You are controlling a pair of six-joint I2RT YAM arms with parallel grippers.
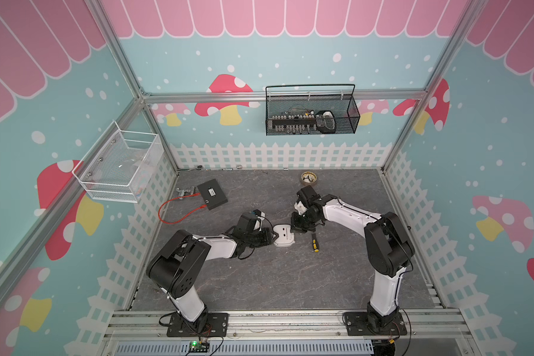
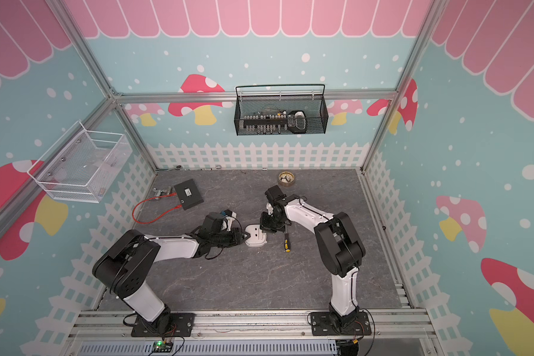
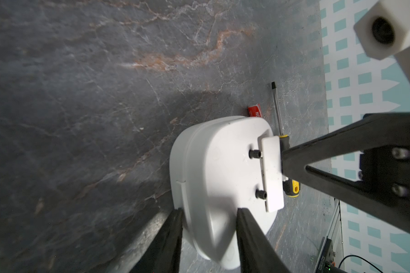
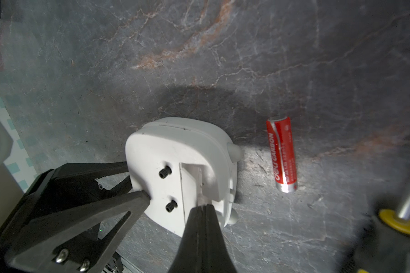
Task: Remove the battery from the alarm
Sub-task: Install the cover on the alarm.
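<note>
**A:** Where is the battery now?

**B:** Out of the alarm [image 4: 175, 163]. The battery [image 4: 281, 153] lies flat on the tabletop [image 4: 223, 47], right of centre in my right wrist view. It is near the alarm but apart from it, and nothing touches it.

**A:** And your fingers?

**B:** My left fingers [image 1: 274, 236] are clamped on the alarm's rim, pinning it face down. My right fingers [image 4: 202, 209] are pressed together with nothing between them. Their tips sit at the edge of the recess [image 4: 191, 184] in the alarm's back.

**A:** How would the battery handle?

**B:** I judge it light, rigid and slick, a smooth round barrel that could roll or squirt out of a careless pinch. I'd take it across the middle, 1 finger on each long side, not by the metal ends. The screwdriver [image 4: 399, 223] lies close, at the lower right of that view, so I'd approach from the other side.

**A:** And the alarm?

**B:** Hollow white plastic, probably light and smooth. A gentle squeeze on the rim should suit it.

**A:** Any writing?

**B:** White letters on the red jacket read "deli CARBON". The finer print beside them is too small to read. In my left wrist view only "NO" shows past the alarm.
</note>
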